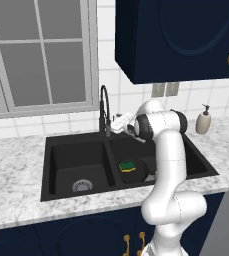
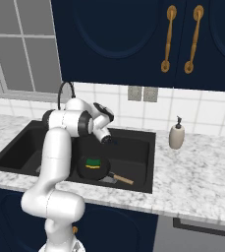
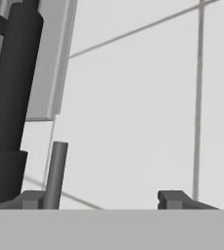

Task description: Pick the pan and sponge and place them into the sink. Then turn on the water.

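The pan (image 2: 95, 168) and sponge (image 1: 127, 165) lie in the sink (image 1: 66, 150). The open gripper (image 3: 106, 197) sits by the tap (image 1: 105, 112), lever (image 3: 56, 173) at nine o'clock. Next: push it.

Black double-basin sink (image 1: 61, 150) set into the counter, silver drain in the left basin. Round black pan (image 2: 92, 170) flat in the right basin, wooden handle (image 2: 124, 180) pointing toward the sink's front right corner. Yellow-and-green sponge (image 1: 127, 166) lying inside the pan. Black gooseneck faucet (image 1: 105, 112) upright behind the divider.
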You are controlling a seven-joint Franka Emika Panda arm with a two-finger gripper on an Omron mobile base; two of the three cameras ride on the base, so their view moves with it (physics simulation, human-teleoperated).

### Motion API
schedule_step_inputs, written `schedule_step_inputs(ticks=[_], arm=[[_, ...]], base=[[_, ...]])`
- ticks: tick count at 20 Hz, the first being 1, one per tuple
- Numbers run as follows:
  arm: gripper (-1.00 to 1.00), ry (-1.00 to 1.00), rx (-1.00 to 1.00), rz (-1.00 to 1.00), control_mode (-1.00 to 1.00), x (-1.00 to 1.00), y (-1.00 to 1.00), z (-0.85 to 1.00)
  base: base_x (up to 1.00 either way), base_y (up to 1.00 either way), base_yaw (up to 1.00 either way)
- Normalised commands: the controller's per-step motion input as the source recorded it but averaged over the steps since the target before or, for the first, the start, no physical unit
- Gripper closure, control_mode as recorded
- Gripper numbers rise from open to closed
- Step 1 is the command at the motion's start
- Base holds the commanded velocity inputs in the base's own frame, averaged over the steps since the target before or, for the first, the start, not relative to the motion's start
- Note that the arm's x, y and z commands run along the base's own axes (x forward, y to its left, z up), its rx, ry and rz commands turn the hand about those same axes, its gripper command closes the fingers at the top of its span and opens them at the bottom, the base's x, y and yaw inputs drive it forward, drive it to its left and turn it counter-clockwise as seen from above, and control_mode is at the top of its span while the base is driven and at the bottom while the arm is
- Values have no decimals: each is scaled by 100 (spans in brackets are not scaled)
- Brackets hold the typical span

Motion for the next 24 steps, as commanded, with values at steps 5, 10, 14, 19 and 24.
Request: schedule_step_inputs(ticks=[5, 10, 14, 19, 24], arm=[[-100, -3, 2, -5, -100, 0, 12, -13], [-100, 0, 1, -5, -100, -2, 2, -6], [-100, 0, 3, -3, -100, -17, 10, -12], [-100, 0, 3, -1, -100, 0, 17, 0], [-100, 0, 3, -1, -100, 12, 6, 0]], base=[[0, 0, 0], [0, 0, 0], [0, 0, 0], [0, 0, 0], [0, 0, 0]])
